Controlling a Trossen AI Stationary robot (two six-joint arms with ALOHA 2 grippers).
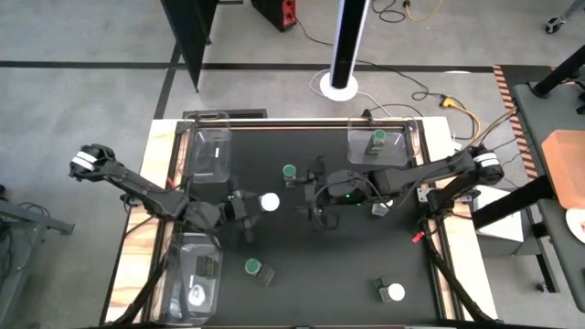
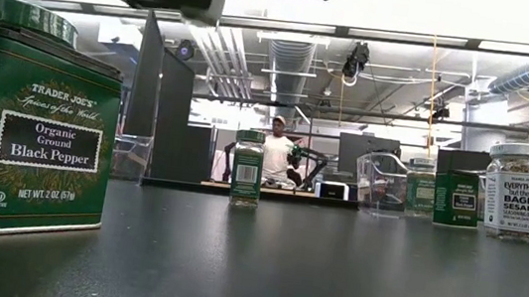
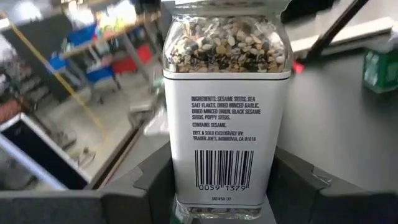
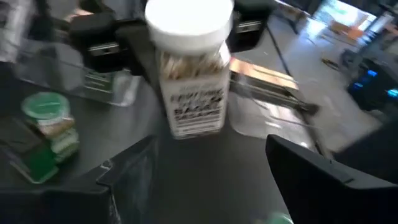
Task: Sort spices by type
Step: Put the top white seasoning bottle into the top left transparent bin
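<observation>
Glossy green tin (image 2: 30, 122), matt tabletop (image 2: 330, 276)

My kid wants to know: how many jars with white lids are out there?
3 white-lidded jars: one held by the left gripper mid-table, one at the near right, one inside the near-left tray. Another beside the right arm may count; its lid is unclear.
</observation>
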